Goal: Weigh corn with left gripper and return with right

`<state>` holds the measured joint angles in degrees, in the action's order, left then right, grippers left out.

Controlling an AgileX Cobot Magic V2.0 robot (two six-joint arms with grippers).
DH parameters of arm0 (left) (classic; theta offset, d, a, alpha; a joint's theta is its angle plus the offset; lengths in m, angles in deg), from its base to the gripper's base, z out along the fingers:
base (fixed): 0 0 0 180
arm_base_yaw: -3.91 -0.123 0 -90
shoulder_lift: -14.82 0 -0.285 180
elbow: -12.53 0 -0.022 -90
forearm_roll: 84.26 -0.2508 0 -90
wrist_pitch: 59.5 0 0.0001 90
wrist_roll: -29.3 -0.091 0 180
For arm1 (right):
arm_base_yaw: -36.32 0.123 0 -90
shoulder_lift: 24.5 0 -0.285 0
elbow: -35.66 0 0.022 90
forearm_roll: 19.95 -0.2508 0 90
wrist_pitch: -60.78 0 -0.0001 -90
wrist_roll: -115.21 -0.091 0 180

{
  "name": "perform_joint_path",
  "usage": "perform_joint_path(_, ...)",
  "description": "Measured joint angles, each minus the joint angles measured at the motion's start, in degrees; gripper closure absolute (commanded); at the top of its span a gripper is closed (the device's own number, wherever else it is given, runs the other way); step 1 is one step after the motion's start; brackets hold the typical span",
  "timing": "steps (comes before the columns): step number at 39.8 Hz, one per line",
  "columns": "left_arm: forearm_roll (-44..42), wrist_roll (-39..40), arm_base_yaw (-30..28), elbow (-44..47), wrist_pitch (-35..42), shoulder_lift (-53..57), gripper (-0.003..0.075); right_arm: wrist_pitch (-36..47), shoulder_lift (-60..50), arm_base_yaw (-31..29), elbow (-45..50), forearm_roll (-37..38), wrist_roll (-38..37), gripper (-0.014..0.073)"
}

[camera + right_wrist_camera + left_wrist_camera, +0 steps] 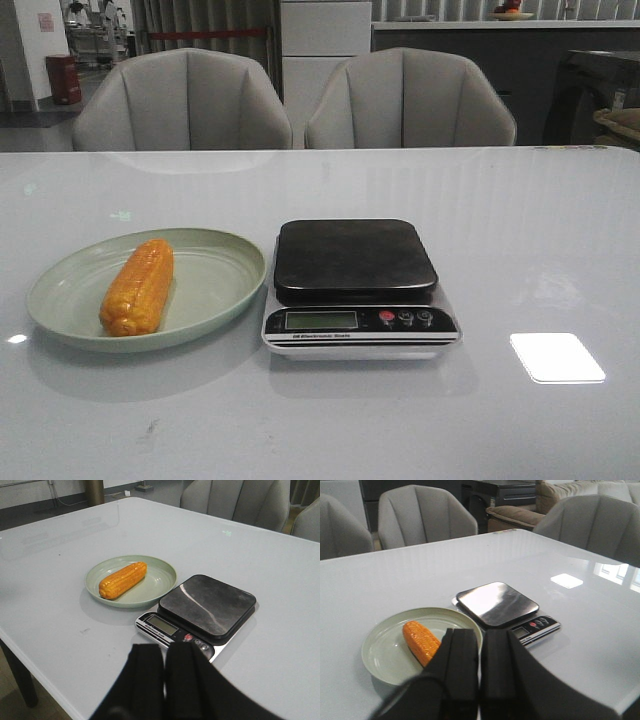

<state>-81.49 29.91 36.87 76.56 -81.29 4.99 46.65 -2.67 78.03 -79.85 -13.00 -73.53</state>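
You have the wide white bench (520, 250) in front of you, with two grey chairs (182, 100) pushed up at its far edge. On it, to the left, sits the pale green plate (215, 285), and just beside it to the right the kitchen scale (356, 288), its dark platform bare and its display and buttons facing you. The corn (138, 286) lies lengthwise on the plate, left of its centre, untouched. Your left pincer (480, 667) hangs above the bench near the plate, its fingers pressed together on nothing. Your right pincer (165, 672) hovers on the near side of the scale, likewise closed and empty.
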Motion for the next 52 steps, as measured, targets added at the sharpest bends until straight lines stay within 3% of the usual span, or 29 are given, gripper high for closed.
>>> perform_joint_path(6,0.42,0.0,-7.66,4.85,6.57,0.0,0.0598,0.0,0.0,0.0,0.0,0.0,0.0,0.0426)
perform_joint_path(14,0.35,0.0,-19.4,9.97,9.77,0.87,0.0598,0.0,0.0,0.0,0.0,0.0,0.0,0.0426)
perform_joint_path(24,0.35,0.0,-28.11,13.59,12.7,2.39,0.0597,0.0,0.0,0.0,0.0,0.0,0.0,0.0426)
perform_joint_path(34,-5.82,0.0,-29.66,13.59,12.91,2.39,0.0598,0.0,0.0,0.0,0.0,0.0,0.0,0.0426)
perform_joint_path(52,-5.58,0.0,-29.66,13.59,15.49,2.39,0.0598,0.0,0.0,0.0,0.0,0.0,0.0,0.0426)
